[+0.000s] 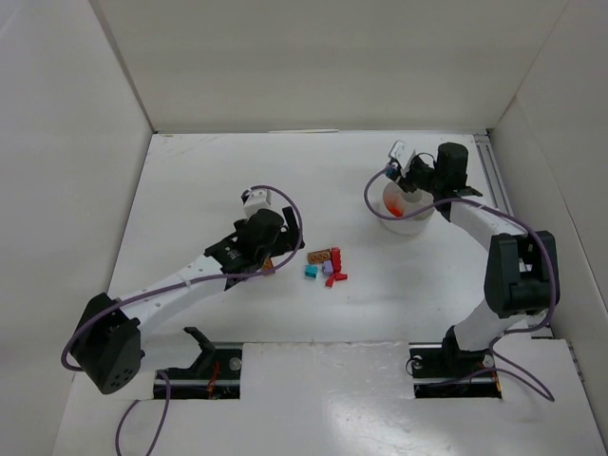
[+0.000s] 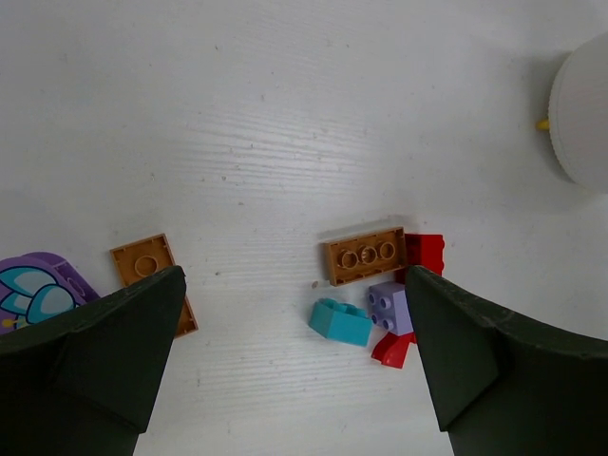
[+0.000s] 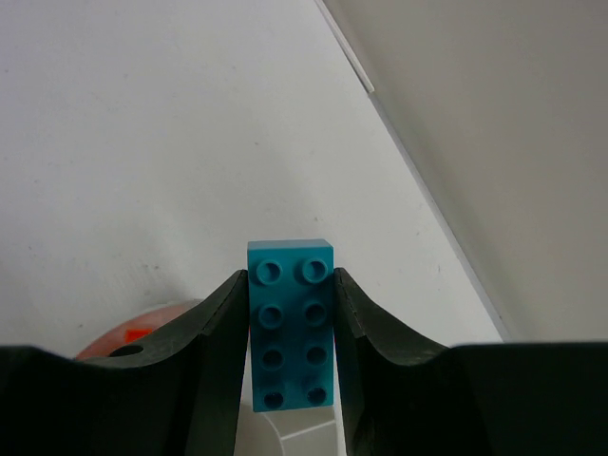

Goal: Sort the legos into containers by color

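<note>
The left gripper's (image 1: 281, 255) fingers hang well above the table, just left of the loose legos (image 1: 328, 266) at mid-frame in the top view. The right gripper (image 1: 400, 193) hangs over the white bowl (image 1: 410, 227) at upper right.

From the left wrist, the fingers (image 2: 114, 351) gape wide and hold nothing. Between them lie a brown plate (image 2: 366, 255), a small teal piece (image 2: 339, 321), a lilac brick (image 2: 391, 306) and red pieces (image 2: 426, 252).

From the right wrist, the fingers (image 3: 214, 351) clamp a long teal brick (image 3: 292, 323) at lower centre, with orange bits (image 3: 138, 334) at lower left.

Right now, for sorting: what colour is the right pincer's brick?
Teal brick; right wrist view.
</note>
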### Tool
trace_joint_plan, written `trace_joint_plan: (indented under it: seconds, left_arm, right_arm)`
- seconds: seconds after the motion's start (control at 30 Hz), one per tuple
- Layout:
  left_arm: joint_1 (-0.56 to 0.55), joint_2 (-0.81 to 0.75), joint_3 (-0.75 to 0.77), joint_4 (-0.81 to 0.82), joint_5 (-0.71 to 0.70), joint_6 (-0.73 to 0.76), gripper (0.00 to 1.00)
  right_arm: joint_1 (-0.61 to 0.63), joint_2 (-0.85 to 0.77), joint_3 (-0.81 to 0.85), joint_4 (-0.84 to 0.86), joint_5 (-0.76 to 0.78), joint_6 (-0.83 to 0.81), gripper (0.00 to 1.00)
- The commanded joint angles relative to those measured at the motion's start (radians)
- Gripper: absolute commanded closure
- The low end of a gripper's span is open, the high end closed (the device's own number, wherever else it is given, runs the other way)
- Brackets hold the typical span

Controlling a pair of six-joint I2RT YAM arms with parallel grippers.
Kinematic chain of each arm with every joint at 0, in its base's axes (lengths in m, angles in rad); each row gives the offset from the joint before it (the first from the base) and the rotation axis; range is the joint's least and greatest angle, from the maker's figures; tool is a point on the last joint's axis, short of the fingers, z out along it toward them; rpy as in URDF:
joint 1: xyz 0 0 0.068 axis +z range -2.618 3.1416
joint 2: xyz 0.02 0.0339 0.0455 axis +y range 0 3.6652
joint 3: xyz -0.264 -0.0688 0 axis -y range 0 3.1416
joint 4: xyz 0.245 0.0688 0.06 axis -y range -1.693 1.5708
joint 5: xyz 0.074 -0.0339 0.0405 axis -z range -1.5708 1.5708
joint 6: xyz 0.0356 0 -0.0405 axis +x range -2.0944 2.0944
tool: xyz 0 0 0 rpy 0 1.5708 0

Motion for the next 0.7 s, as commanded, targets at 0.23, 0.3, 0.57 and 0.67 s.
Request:
trace_joint_plan:
  seconds: [0.23,0.3,0.57,0.67]
  left_arm:
    - [0.007,0.021,0.064,0.016,0.018,0.022,0.00]
    - [0.007,0.030,0.064,0.016,0.018,0.022,0.00]
    - [0.007,0.030,0.064,0.005,0.027,0.022,0.00]
    - [0.007,0.030,0.064,0.005,0.027,0.031,0.00]
  right_arm:
    - [-0.033,0.040,0.024,0.066,-0.122,-0.022,0.67]
    - [-0.033,0.040,0.024,0.066,-0.122,-0.022,0.65]
    - [-0.033,0.071,0.024,0.066,-0.134,-0.022,0.52]
    - [-0.042,0.071,0.024,0.066,-0.134,-0.022,0.45]
